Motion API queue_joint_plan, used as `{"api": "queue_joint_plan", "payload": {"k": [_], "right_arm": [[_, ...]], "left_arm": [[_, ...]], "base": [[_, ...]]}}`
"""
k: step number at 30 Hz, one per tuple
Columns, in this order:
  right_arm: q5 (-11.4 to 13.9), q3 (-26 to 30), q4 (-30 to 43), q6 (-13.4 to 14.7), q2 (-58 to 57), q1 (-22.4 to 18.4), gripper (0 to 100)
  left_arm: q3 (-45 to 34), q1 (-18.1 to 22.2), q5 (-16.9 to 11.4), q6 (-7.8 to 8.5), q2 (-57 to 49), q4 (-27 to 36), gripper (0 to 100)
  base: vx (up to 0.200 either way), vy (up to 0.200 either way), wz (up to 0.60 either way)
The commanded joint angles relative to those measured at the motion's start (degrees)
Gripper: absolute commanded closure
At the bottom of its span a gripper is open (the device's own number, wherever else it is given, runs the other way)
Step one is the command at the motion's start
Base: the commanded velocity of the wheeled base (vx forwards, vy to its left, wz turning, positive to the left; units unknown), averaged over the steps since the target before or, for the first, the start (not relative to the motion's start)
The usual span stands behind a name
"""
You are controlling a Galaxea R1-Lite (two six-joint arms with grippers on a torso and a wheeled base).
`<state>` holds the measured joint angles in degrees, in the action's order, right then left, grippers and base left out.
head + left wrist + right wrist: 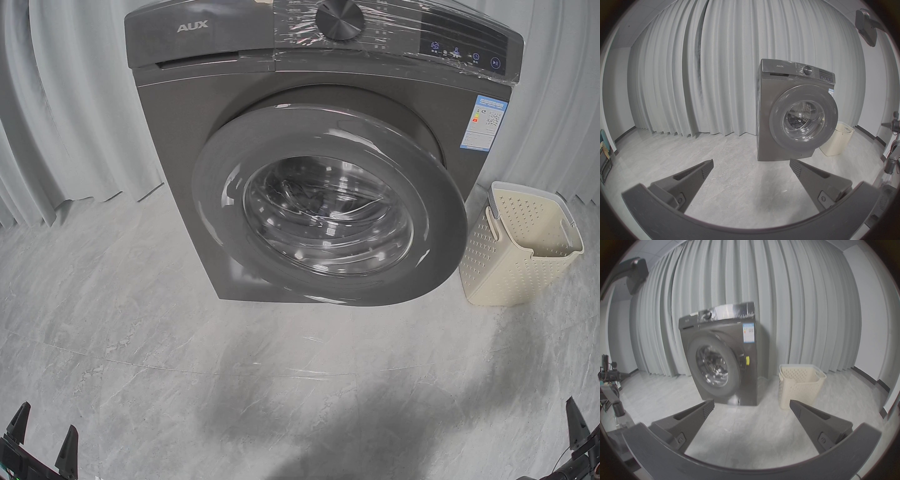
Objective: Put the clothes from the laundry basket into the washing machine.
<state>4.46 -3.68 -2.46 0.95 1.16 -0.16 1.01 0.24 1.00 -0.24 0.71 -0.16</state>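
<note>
A dark grey washing machine (325, 162) stands ahead with its round glass door (328, 212) nearly shut, swung a little out from the front; dark cloth shows behind the glass. A cream perforated laundry basket (522, 247) sits on the floor just right of the machine; its visible inside holds no clothes. My left gripper (44, 437) hovers low at the near left, open, nothing between its fingers. My right gripper (751, 404) is low at the near right, open and holding nothing. The machine (795, 109) and basket (836, 139) lie well ahead of both grippers, the basket (800, 382) nearer the right one.
Pale marbled floor (187, 350) stretches between me and the machine. Grey curtains (69, 100) hang behind and to both sides. The machine's top panel is wrapped in plastic film. Some equipment stands at the room's edge (892, 140).
</note>
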Motion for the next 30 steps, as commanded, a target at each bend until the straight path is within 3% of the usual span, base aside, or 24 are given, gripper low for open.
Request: {"api": "queue_joint_plan", "payload": {"k": [1,3,6,8,9,10,11,12,13,14,15,16,17,20,30], "right_arm": [[7.3,-9.9,-0.2,1.3,12.8,0.3,0],[11.6,-9.8,-1.8,1.3,22.4,0.2,0],[15.8,-9.9,-9.5,0.6,35.6,0.7,0],[17.9,-9.9,-17.0,-0.5,44.0,4.1,0],[17.9,-9.9,-17.0,-0.5,44.0,4.1,0],[17.6,-10.4,-23.2,0.2,50.4,11.5,0],[16.6,-10.6,-25.9,1.2,53.6,15.7,0],[16.2,-10.8,-26.6,1.7,54.5,16.8,0],[12.1,-11.7,-29.8,5.0,58.9,22.0,0],[9.5,-12.5,-31.1,7.1,61.2,24.6,0],[9.5,-12.5,-31.1,7.1,61.2,24.6,0],[3.6,-15.0,-33.9,12.0,66.0,31.4,0],[1.0,-16.3,-35.1,13.9,68.0,34.3,0],[-4.5,-19.7,-36.9,17.6,73.2,38.5,0],[-7.9,-29.5,-39.8,18.1,85.5,38.6,0]], "left_arm": [[-1.0,0.0,0.0,0.07,-0.7,0.0,0],[-1.0,0.0,0.0,-0.02,-0.7,0.0,0],[-1.0,0.0,0.1,-0.02,-0.7,0.1,0],[-1.0,0.0,0.1,0.07,-0.7,0.1,0],[-1.0,0.0,0.1,0.07,-0.7,0.1,0],[-1.0,0.0,0.1,0.07,-0.7,0.1,0],[-1.0,0.0,0.1,-0.02,-0.7,0.1,0],[-1.0,0.0,0.1,-0.02,-0.7,0.1,0],[-1.0,0.0,0.1,-0.02,-0.7,0.1,0],[-1.0,0.0,0.1,-0.02,-0.7,0.1,0],[-1.0,0.0,0.1,-0.02,-0.7,0.1,0],[-1.0,0.0,0.1,-0.02,-0.7,0.1,0],[-1.0,0.0,0.1,-0.02,-0.7,0.1,0],[-1.0,0.0,0.1,-0.02,-0.7,0.1,0],[-1.0,0.0,0.0,-0.02,-0.7,0.1,0]], "base": [[0.0,0.0,0.0],[0.0,0.0,0.0],[0.0,0.0,0.0],[0.0,0.0,0.0],[0.0,0.0,0.0],[0.0,0.0,0.0],[0.0,0.0,0.0],[0.0,0.0,0.0],[0.0,0.0,0.0],[0.0,0.0,0.0],[0.0,0.0,0.0],[0.0,0.0,0.0],[0.0,0.0,0.0],[0.0,0.0,0.0],[0.0,0.0,0.0]]}}
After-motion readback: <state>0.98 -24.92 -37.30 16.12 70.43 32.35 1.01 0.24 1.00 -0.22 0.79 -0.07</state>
